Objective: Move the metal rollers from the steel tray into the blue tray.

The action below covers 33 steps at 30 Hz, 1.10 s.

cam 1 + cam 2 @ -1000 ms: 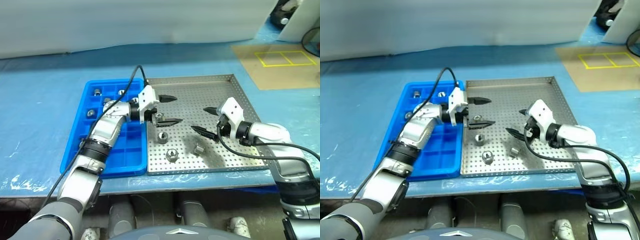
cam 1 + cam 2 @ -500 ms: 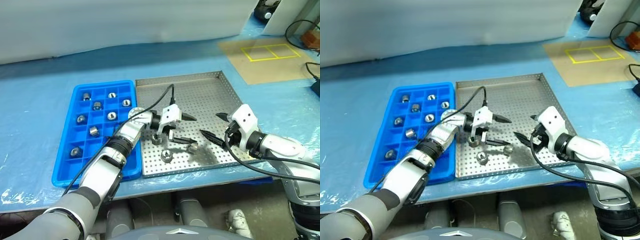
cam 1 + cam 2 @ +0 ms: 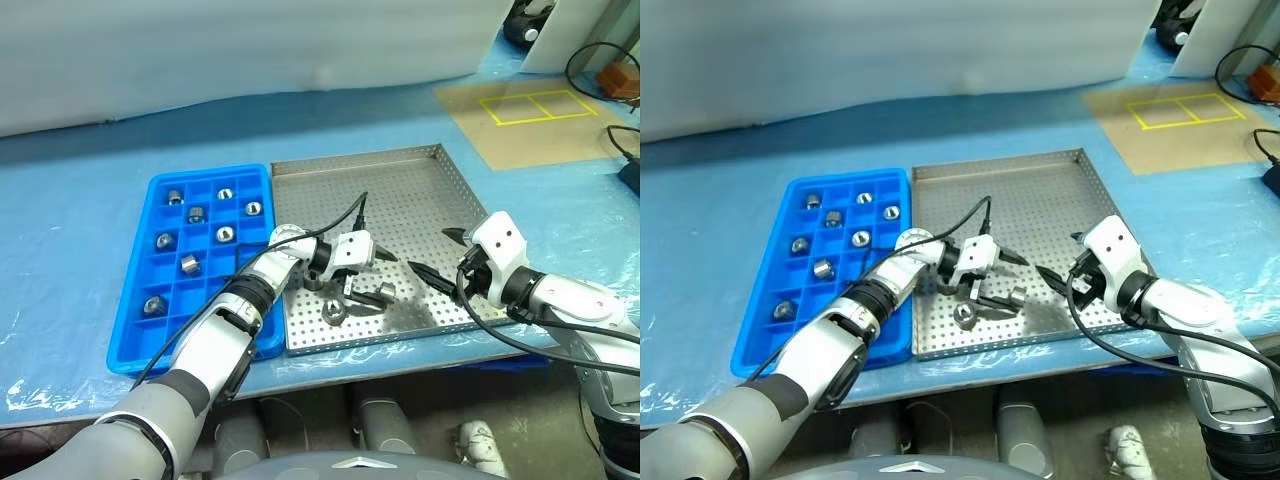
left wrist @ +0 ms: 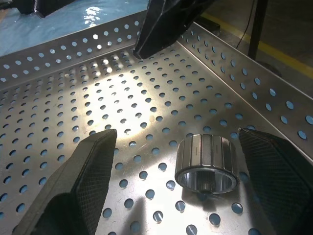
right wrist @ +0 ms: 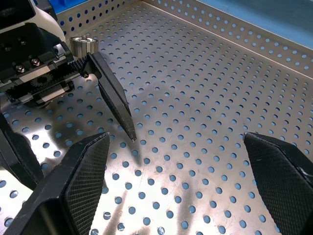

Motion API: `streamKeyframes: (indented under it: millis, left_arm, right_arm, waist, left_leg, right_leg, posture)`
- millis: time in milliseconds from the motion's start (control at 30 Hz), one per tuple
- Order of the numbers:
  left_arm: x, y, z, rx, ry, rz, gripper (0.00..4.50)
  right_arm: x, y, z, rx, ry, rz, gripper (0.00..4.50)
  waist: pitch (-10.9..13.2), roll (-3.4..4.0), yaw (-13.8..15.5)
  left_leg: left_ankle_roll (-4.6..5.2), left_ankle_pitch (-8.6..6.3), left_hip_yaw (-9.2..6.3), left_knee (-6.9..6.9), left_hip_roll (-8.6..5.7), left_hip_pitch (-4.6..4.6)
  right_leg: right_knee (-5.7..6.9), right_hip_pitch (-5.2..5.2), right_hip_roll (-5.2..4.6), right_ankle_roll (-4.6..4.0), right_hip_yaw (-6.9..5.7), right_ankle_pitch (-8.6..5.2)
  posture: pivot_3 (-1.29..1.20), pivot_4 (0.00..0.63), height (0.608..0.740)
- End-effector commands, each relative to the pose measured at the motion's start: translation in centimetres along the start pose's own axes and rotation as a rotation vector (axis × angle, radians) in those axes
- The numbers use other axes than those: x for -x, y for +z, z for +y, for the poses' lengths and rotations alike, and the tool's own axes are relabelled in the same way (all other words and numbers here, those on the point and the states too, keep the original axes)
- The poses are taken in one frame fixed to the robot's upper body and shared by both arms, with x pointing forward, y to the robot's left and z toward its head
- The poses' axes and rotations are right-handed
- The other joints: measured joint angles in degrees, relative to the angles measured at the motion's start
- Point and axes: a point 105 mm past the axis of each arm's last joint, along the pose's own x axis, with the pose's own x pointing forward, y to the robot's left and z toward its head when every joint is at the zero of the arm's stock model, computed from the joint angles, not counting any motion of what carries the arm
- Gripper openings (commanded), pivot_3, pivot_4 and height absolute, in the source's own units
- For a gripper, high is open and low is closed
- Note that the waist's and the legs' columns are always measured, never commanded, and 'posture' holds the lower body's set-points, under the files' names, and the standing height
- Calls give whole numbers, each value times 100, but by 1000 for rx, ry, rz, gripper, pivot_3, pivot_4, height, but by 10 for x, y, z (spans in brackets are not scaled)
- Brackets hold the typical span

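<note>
Blue sheet (image 3: 80, 210) covers the work surface, creased and glossy along its near edge. A brown board (image 3: 520, 125) lies at the far right corner, marked with a yellow rectangle (image 3: 540, 103) (split into two cells). White wall (image 3: 250, 50) behind. Black cables (image 3: 600, 60) trail at the far right.

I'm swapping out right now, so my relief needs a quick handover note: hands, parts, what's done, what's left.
Left hand: open, low over the steel tray, straddling one metal roller; nothing gripped yet.
Right hand: open, empty, hovering over the tray's right part.
Blue tray: eight rollers sit in its compartments, for example.
Steel tray: three rollers left, at and.
Left to do: close on the straddled roller, carry it to a free blue compartment, then the other two.
</note>
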Motion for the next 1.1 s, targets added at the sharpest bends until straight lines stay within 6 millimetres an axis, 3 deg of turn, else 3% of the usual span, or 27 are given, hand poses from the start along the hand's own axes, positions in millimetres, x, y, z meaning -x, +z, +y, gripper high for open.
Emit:
streamKeyframes:
  millis: [33,200,700,767,1100]
  left_arm:
    - [-8,-14,-12,8,-27,53,4165]
    - [-14,-13,-12,-24,-47,93,4165]
    - [-22,-1,2,-53,26,72,4165]
    - [-22,0,0,-60,3,79,4165]
    - [-16,-4,-4,-64,-36,98,4165]
  right_arm:
    - [5,11,-1,40,-16,-29,4500]
    - [5,8,0,38,-22,-23,4500]
    - [2,6,3,34,-29,-25,4500]
    - [2,6,3,32,-30,-25,4500]
    - [1,6,3,33,-29,-27,4500]
  waist:
    - [-15,17,-30]
    - [-35,45,-120]
    - [-33,38,-447]
    - [-33,38,-512]
    - [-31,35,-729]
  left_leg:
    - [2,-1,0,-1,-1,0]
    - [14,-8,-1,-6,-17,-1]
    - [106,-61,-3,2,-138,-51]
    - [121,-65,-4,6,-142,-75]
    - [169,-77,-5,29,-162,-112]
  right_leg:
    - [-4,3,-1,0,0,0]
    - [-47,21,-11,4,-14,-1]
    - [-89,29,-133,38,-27,-20]
    - [-89,14,-141,11,-32,0]
    - [-91,10,-184,31,-53,-10]
  posture:
    - [-644,150,740]
    - [-644,150,740]
    - [-647,150,740]
    - [-647,150,740]
    - [-639,150,740]
